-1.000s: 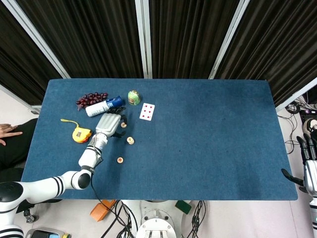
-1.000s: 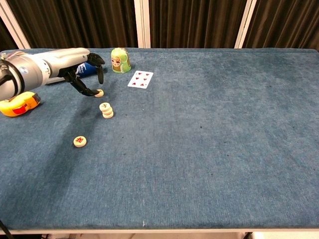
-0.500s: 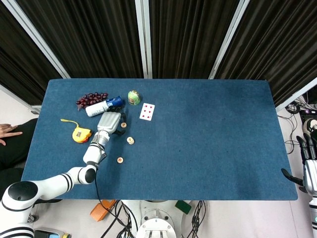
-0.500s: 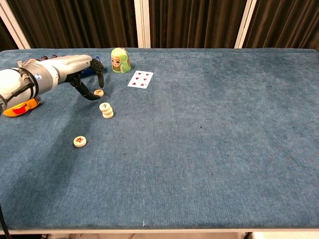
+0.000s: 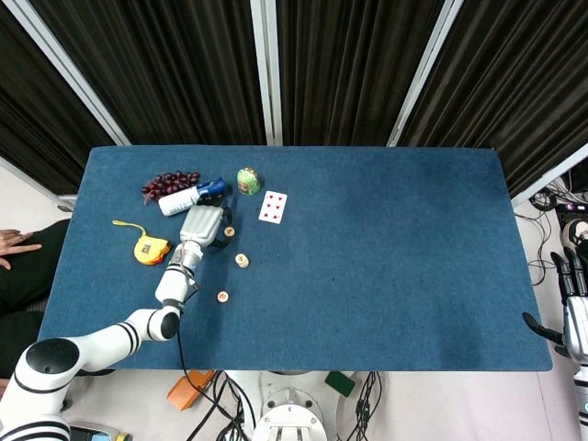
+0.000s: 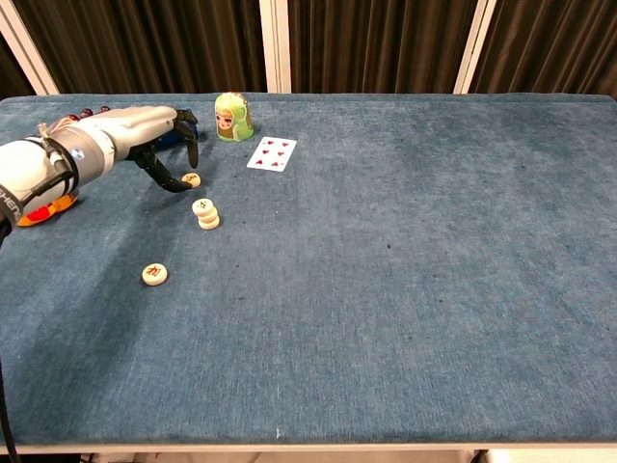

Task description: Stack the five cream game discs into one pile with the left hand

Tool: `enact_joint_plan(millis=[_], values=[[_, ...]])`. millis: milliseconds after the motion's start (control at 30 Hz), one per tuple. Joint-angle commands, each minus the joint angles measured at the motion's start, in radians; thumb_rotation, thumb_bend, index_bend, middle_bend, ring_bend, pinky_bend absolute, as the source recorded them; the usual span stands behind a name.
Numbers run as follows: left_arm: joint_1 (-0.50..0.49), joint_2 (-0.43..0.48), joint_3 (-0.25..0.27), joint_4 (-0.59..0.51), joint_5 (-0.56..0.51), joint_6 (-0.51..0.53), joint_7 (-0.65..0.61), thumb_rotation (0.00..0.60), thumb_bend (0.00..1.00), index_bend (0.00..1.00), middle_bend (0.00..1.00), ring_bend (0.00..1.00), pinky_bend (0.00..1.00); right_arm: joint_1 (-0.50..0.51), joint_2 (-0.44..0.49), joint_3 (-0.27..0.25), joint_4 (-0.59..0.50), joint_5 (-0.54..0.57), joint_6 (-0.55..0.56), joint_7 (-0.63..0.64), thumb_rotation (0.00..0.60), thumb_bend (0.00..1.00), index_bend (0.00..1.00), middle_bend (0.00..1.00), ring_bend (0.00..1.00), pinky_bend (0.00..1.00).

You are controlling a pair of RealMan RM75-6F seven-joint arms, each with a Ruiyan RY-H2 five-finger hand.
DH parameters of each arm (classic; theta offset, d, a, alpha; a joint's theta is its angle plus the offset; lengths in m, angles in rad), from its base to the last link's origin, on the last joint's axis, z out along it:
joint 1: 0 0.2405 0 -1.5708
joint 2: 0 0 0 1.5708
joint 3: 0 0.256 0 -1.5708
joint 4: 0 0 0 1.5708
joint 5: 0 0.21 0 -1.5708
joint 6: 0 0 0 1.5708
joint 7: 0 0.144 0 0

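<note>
A short pile of cream discs (image 6: pixel 204 213) (image 5: pixel 242 260) stands left of the table's middle. One single disc (image 6: pixel 191 179) (image 5: pixel 229 231) lies just behind it. Another single disc (image 6: pixel 154 274) (image 5: pixel 222 297) lies nearer the front edge. My left hand (image 6: pixel 154 143) (image 5: pixel 204 225) hovers over the rear single disc, its dark fingers (image 6: pixel 197 145) spread and curved down, holding nothing. The disc lies on the cloth just beside the fingertips. My right hand (image 5: pixel 574 296) hangs off the table's right edge, fingers apart and empty.
A green doll (image 6: pixel 231 116) and a playing card (image 6: pixel 271 153) stand behind the discs. A spray bottle (image 5: pixel 193 196), grapes (image 5: pixel 169 182) and a yellow tape measure (image 5: pixel 150 248) crowd the left hand's far and left sides. The blue table (image 5: pixel 395 266) stretches out to the right.
The left hand has come down a little, its fingertips still beside the rear single disc. The discs have stayed put. The right hand has not moved.
</note>
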Motion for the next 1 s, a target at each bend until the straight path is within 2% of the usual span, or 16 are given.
enact_joint_plan(millis=[33, 267, 500, 667, 833, 1000], values=[[0.002, -0.008, 0.003, 0.012, 0.012, -0.001, 0.001, 0.600, 0.29, 0.43, 0.00, 0.00, 0.00, 0.000, 0.000, 0.000, -0.001, -0.001, 0.000, -0.001, 0.600, 0.24, 0.00, 0.04, 0.00, 0.00], [0.002, -0.015, -0.001, 0.030, 0.013, -0.016, 0.010, 0.600, 0.31, 0.45, 0.00, 0.00, 0.00, -0.002, 0.002, 0.001, -0.003, 0.002, 0.002, -0.002, 0.600, 0.24, 0.00, 0.04, 0.00, 0.00], [0.003, -0.020, -0.004, 0.040, 0.023, -0.017, 0.021, 0.600, 0.36, 0.51, 0.00, 0.00, 0.00, -0.002, 0.002, 0.001, -0.003, 0.002, 0.001, -0.002, 0.600, 0.24, 0.00, 0.04, 0.00, 0.00], [0.011, -0.001, -0.009, 0.012, 0.036, -0.005, 0.016, 0.600, 0.38, 0.53, 0.00, 0.00, 0.00, -0.004, 0.003, 0.001, -0.004, -0.001, 0.006, 0.001, 0.600, 0.24, 0.00, 0.04, 0.00, 0.00], [0.034, 0.068, -0.018, -0.105, 0.053, 0.026, 0.004, 0.600, 0.38, 0.53, 0.00, 0.00, 0.00, -0.003, 0.000, 0.000, 0.003, -0.009, 0.009, 0.008, 0.600, 0.24, 0.00, 0.04, 0.00, 0.00], [0.064, 0.174, -0.013, -0.305, 0.053, 0.042, 0.014, 0.600, 0.38, 0.53, 0.00, 0.00, 0.00, -0.002, -0.006, -0.002, 0.013, -0.019, 0.012, 0.018, 0.600, 0.24, 0.00, 0.04, 0.00, 0.00]])
